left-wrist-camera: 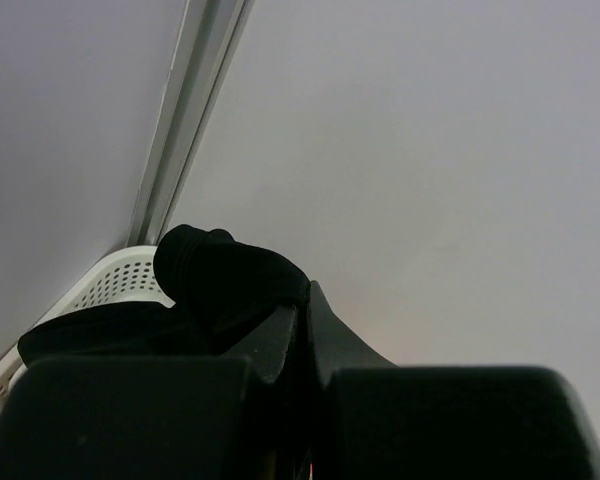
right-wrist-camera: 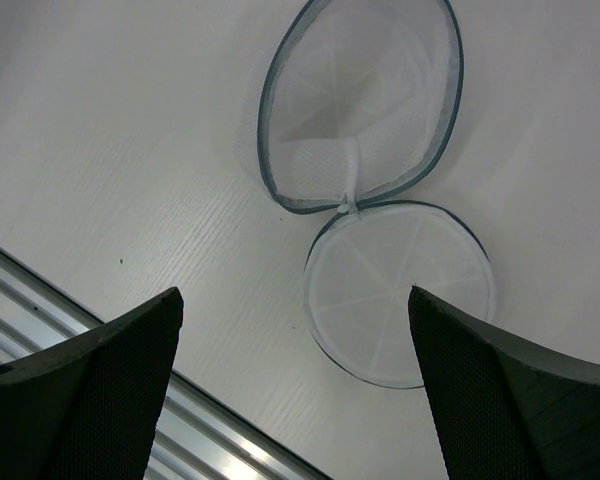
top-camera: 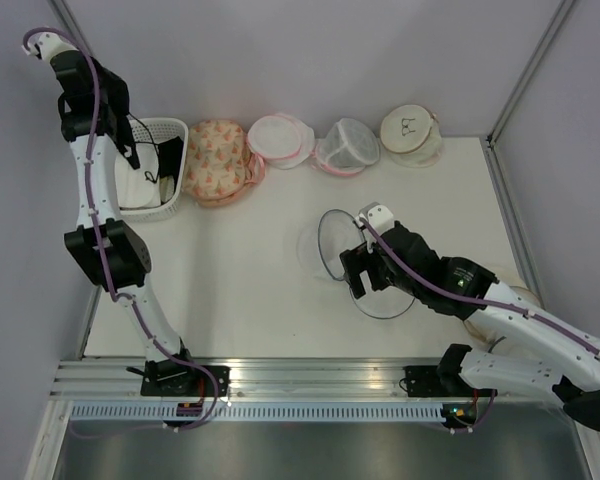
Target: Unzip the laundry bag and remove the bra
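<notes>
The table carries, near its middle, the laundry bag, lying unzipped and folded open into two flat mesh discs joined at a hinge point, its dark rim tracing both circles; nothing black shows inside it, so the extraction looks done and what remains is the drop-off. The left arm reaches to the 10 o'clock corner of the top view, over the white basket that sits at the left end of a back row of a floral pink bag, two pink-trimmed mesh bags and a cream one. To finish well, the left gripper should hang squarely over the basket's opening and low enough that the thin straps cannot snag the rim or trail onto the table, then part its jaws fully and lift straight up so no fabric clings. The right gripper hovers above the empty bag with jaws spread wide and nothing between them; it would do best to stay clear of the mesh. The left wrist view gives what the overhead cannot: the jaws pinched tight on the bra, a bunched black fold sitting at 11 o'clock from the fingertips, with the basket's perforated wall below at 9 o'clock. The right wrist view alone shows the bag's interior plainly, spoked seams and bare white mesh; from above it reads only as two thin dark loops partly hidden under the arm.
</notes>
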### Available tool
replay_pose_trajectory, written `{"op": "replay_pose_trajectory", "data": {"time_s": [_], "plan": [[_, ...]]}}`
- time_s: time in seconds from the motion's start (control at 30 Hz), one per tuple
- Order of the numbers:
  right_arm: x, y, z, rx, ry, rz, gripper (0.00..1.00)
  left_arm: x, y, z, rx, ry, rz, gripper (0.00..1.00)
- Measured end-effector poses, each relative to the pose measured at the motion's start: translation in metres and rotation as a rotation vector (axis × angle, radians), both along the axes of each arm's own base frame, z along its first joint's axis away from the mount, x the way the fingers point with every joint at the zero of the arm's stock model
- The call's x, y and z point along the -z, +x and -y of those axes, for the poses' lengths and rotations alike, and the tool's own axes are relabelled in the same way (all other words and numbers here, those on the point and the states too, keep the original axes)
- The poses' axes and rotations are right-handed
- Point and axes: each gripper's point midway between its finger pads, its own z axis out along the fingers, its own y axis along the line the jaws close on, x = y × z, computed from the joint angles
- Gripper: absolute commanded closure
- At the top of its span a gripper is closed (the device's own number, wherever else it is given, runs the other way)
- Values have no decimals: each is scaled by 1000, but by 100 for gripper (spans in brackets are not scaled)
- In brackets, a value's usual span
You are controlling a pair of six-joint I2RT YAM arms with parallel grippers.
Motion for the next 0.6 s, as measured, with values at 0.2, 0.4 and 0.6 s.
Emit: {"op": "replay_pose_trajectory", "data": {"time_s": [0.2,0.4,0.6], "plan": [[-3,-4,3,-4,17,8,2,17,8,23,23,19,-44,98],[-8,-9,12,3,46,27,2,23,19,86,85,107,-81,98],[-11,-13,20,13,62,37,2,36,28,116,99,163,-109,98]]}}
